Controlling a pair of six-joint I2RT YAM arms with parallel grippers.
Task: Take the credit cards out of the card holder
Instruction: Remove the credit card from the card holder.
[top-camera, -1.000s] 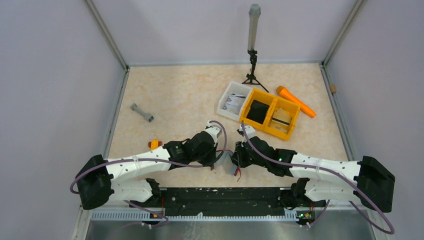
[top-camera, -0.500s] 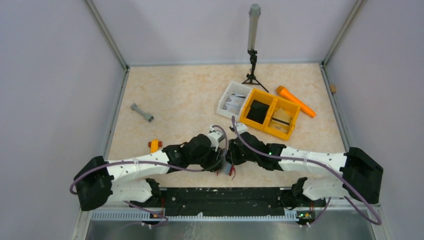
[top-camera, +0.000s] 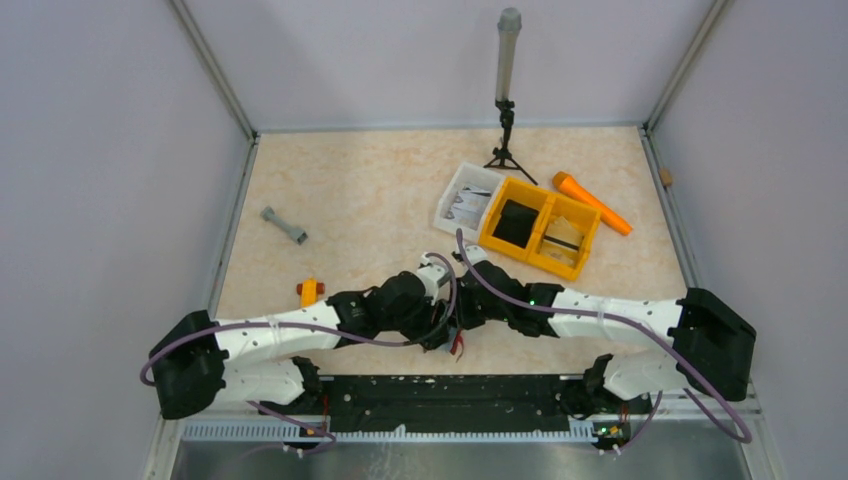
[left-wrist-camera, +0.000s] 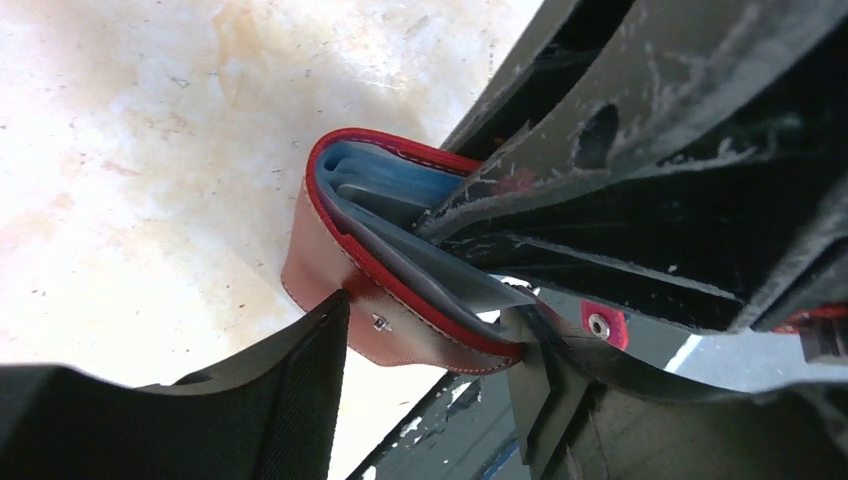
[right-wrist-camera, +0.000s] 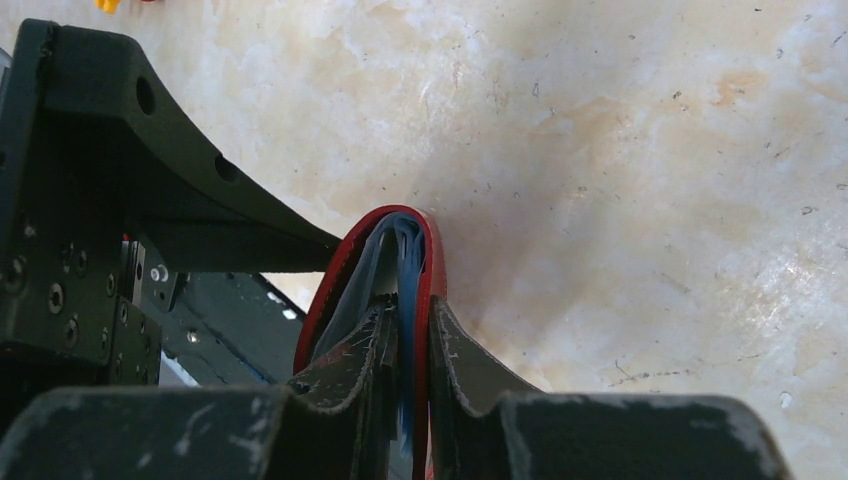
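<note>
The dark red card holder hangs folded open just above the table's near edge, small in the top view. My right gripper is shut on one of its flaps, one finger inside the fold and one outside; its fingers reach in from the upper right. My left gripper is open, its jaws straddling the other flap, and one fingertip touches the leather. Grey-blue flat layers fill the fold; whether they are credit cards or lining I cannot tell.
A yellow-orange divided bin and a white tray stand at the back right, with an orange tool beside them. A tripod with a tube stands at the back. A grey dumbbell and small orange block lie left.
My left gripper's jaws have spread apart and now straddle the card holder's flap. Both wrists have drifted a little toward each other, the right arm stretching further across.
</note>
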